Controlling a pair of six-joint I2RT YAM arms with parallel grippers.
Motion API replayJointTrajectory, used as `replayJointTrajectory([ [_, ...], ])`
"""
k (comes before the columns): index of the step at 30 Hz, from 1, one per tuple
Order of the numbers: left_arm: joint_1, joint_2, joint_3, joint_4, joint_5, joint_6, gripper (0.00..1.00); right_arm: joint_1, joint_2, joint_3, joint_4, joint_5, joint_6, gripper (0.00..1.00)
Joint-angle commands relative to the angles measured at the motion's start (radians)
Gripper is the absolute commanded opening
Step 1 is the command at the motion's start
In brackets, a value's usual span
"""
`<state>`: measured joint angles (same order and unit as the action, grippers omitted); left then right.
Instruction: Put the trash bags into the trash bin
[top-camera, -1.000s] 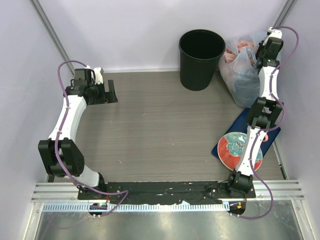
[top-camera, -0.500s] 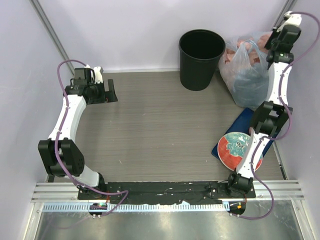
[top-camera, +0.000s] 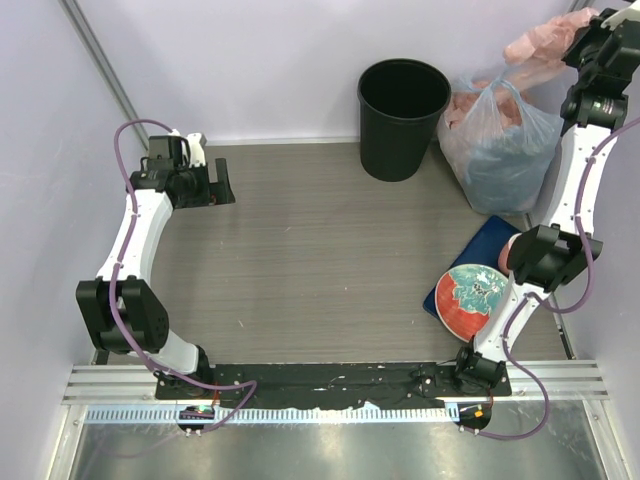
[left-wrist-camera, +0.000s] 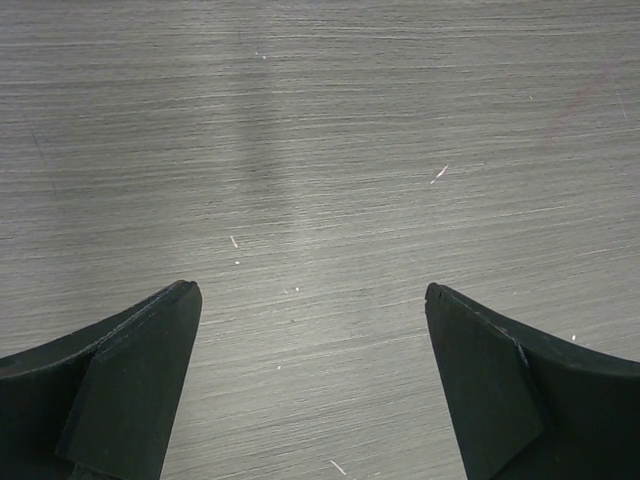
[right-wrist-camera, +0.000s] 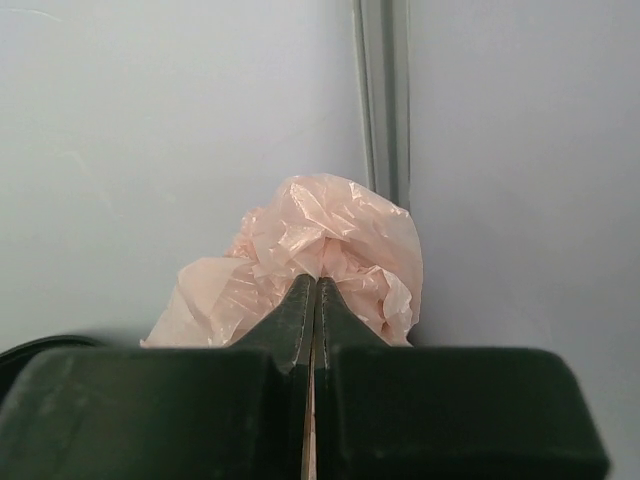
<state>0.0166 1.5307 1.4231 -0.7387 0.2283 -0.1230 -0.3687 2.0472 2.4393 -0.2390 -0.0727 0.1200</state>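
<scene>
My right gripper (top-camera: 578, 28) is raised high at the back right and is shut on the pale pink trash bag (top-camera: 540, 42), which hangs crumpled from it. In the right wrist view the pink trash bag (right-wrist-camera: 320, 250) bunches just past the closed fingertips (right-wrist-camera: 316, 285). The black trash bin (top-camera: 402, 118) stands upright and open at the back centre, to the left of the held bag. My left gripper (top-camera: 222, 186) is open and empty over the table at the left; its view shows only bare wood grain between the fingers (left-wrist-camera: 140, 370).
A bulging clear-bluish bag (top-camera: 500, 140) with pink and blue contents sits right of the bin. A red and teal plate (top-camera: 470, 300) lies on a blue mat (top-camera: 490, 240) at the right. Walls close in the back and right.
My right arm has risen and swung to the back right, pulling the pink bag up out of the clear bag. The left arm has not moved.
</scene>
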Motion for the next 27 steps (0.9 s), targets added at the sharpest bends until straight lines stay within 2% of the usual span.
replayJointTrajectory([
  [1, -0.004, -0.047, 0.04, 0.016, -0.004, -0.001, 1.0, 0.004, -0.149, -0.008, 0.072, -0.065, 0.062, 0.01],
  [9, -0.003, -0.118, 0.04, 0.114, 0.141, 0.002, 1.0, 0.082, -0.297, -0.077, 0.089, -0.222, 0.106, 0.01],
  [14, -0.004, -0.152, 0.066, 0.195, 0.239, 0.016, 1.0, 0.235, -0.404, -0.178, 0.156, -0.207, -0.014, 0.01],
  [16, -0.003, -0.168, 0.077, 0.214, 0.325, 0.043, 1.0, 0.292, -0.426, -0.218, 0.167, -0.217, -0.042, 0.01],
  [19, -0.006, -0.202, 0.091, 0.272, 0.456, 0.046, 1.0, 0.404, -0.447, -0.262, 0.118, -0.251, 0.004, 0.01],
  [21, -0.007, -0.227, 0.083, 0.334, 0.514, 0.039, 1.0, 0.491, -0.467, -0.353, 0.099, -0.277, 0.049, 0.01],
  [24, -0.095, -0.285, 0.045, 0.369, 0.537, 0.089, 1.0, 0.6, -0.507, -0.518, 0.118, -0.309, 0.095, 0.01],
  [27, -0.21, -0.352, -0.021, 0.369, 0.452, 0.187, 1.0, 0.672, -0.507, -0.618, 0.124, -0.338, 0.105, 0.01],
])
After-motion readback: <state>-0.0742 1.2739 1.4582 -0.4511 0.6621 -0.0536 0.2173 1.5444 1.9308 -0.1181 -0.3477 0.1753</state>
